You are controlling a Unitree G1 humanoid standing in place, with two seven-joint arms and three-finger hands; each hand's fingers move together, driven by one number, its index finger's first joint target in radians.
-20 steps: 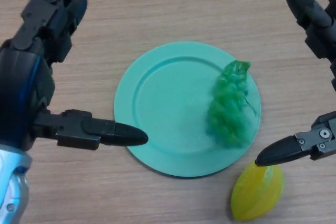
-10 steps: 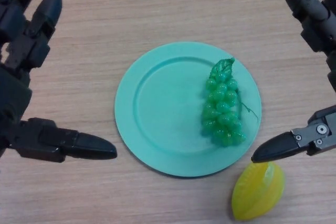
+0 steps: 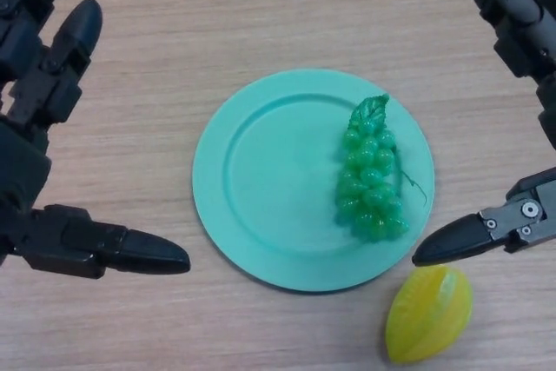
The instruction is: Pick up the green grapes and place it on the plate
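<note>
The bunch of green grapes (image 3: 368, 173) with a leaf lies on the right half of the round teal plate (image 3: 261, 180) in the middle of the wooden table. My left hand (image 3: 39, 119) is open at the left edge, its thumb pointing toward the plate's left rim but apart from it. My right hand (image 3: 521, 49) is open at the right edge, its thumb tip just off the plate's lower right rim. Neither hand touches the grapes.
A yellow starfruit (image 3: 429, 314) lies on the table just below the plate's lower right rim, under my right thumb. Bare wooden table (image 3: 261, 15) surrounds the plate.
My left hand has drawn back to the left, away from the plate. The grapes have settled still on the plate. My right hand has barely moved.
</note>
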